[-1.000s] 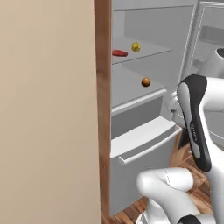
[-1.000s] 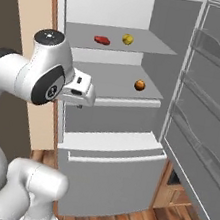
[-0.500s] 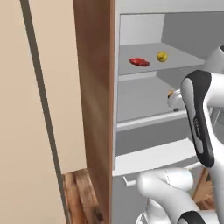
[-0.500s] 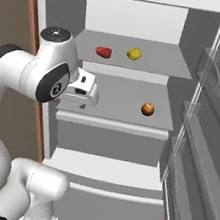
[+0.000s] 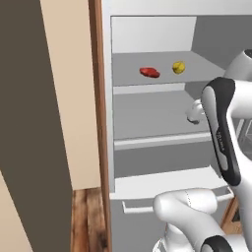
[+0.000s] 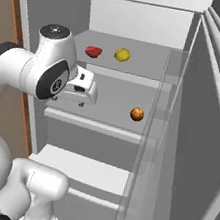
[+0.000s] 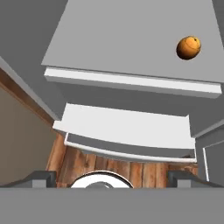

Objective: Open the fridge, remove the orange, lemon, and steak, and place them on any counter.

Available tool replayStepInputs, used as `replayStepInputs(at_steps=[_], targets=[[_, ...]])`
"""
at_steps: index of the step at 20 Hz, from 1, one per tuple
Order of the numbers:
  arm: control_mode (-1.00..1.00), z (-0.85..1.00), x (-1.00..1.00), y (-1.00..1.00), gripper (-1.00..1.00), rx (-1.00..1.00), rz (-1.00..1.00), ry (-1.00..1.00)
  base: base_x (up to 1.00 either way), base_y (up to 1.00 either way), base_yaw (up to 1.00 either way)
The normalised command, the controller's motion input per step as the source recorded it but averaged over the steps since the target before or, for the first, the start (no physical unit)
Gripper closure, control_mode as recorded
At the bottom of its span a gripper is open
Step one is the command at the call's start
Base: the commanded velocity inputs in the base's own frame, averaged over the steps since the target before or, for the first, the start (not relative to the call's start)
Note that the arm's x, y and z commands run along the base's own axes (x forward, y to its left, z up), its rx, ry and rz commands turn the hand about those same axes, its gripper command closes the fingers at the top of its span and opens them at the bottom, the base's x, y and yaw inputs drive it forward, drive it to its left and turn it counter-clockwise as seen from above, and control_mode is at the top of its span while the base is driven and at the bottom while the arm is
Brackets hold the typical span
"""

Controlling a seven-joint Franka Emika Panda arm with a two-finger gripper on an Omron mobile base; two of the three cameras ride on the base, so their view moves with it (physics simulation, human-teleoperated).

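- The fridge point(image 6: 148, 17) stands open, its door swung to the 3 o'clock side of the right base view, so the first step of the task looks done.
- The steak point(image 6: 93, 51) and the lemon point(image 6: 122, 54) lie on the upper shelf point(image 6: 152, 53), close together but apart, the lemon at 3 o'clock of the steak.
- The orange point(image 6: 137, 114) sits alone on the middle shelf point(image 7: 131, 52), down toward 5 o'clock from the lemon; in the hand view it shows at 1 o'clock.
- All three foods are inside the fridge, so none of the removals has been made, by my reading.
- The end effector point(image 6: 68, 101) is spread wide and holds nothing; it hangs in front of the middle shelf, at 9 o'clock of the orange and well apart from it.
- The bottom drawer point(image 7: 127, 131) sits below the middle shelf and looks slightly pulled out.
- What remains, as I judge it: reach in for each item in turn, most likely the orange first since it is nearest, then carry each one to a surface.
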Motion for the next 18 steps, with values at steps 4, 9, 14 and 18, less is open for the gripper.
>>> replayStepInputs(at_steps=[4, 9, 14, 18], targets=[[-1.00, 0.00, 0.06, 0.00, -1.00, 0.00, 0.02, -0.05, 0.27, -0.20, 0.11], [-1.00, 0.29, 0.27, 0.31, -1.00, 0.00, 0.01, -0.31, 0.00, 0.00, 0.00], [-1.00, 0.69, 0.33, 0.00, -1.00, 0.00, -0.03, -0.33, 0.00, 0.00, 0.00], [-1.00, 0.77, 0.60, 0.00, -1.00, -0.01, -0.13, -0.15, 0.00, 0.00, 0.00]])
